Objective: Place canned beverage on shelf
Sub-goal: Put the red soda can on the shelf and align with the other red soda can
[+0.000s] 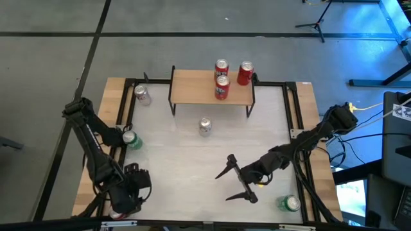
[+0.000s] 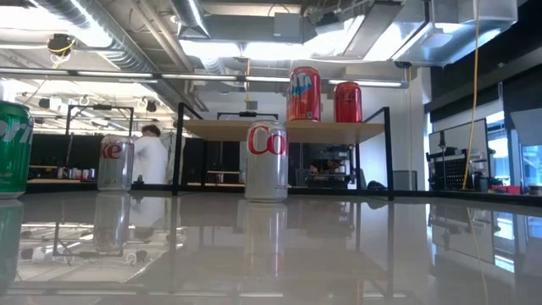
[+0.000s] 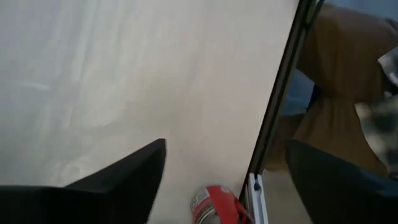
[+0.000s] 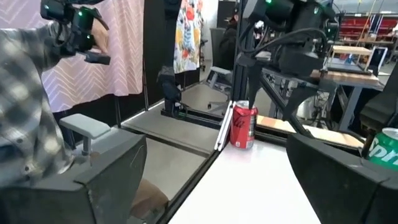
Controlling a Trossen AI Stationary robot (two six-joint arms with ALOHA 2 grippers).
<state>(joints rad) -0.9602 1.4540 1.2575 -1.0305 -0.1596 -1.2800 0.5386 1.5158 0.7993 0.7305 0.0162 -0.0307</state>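
Observation:
The shelf (image 1: 192, 86) stands at the table's far middle and carries three red cans (image 1: 222, 87); two of them show in the low view (image 2: 303, 93). A silver can (image 1: 205, 126) stands upright on the table just in front of the shelf, also in the low view (image 2: 267, 161). My right gripper (image 1: 232, 183) is open and empty at the near middle, pointing toward the table's left. My left gripper (image 3: 224, 180) is open at the near left corner (image 1: 128, 192), over the table's near edge. A red can (image 3: 214, 205) lies below, between its fingers; I see no touch.
Another silver can (image 1: 142, 94) stands left of the shelf, a green can (image 1: 131, 139) at the left edge and a green can (image 1: 289, 203) near the right front corner. A person (image 4: 25, 93) shows beyond the table's near side. There is bare tabletop (image 1: 180, 154) in the middle.

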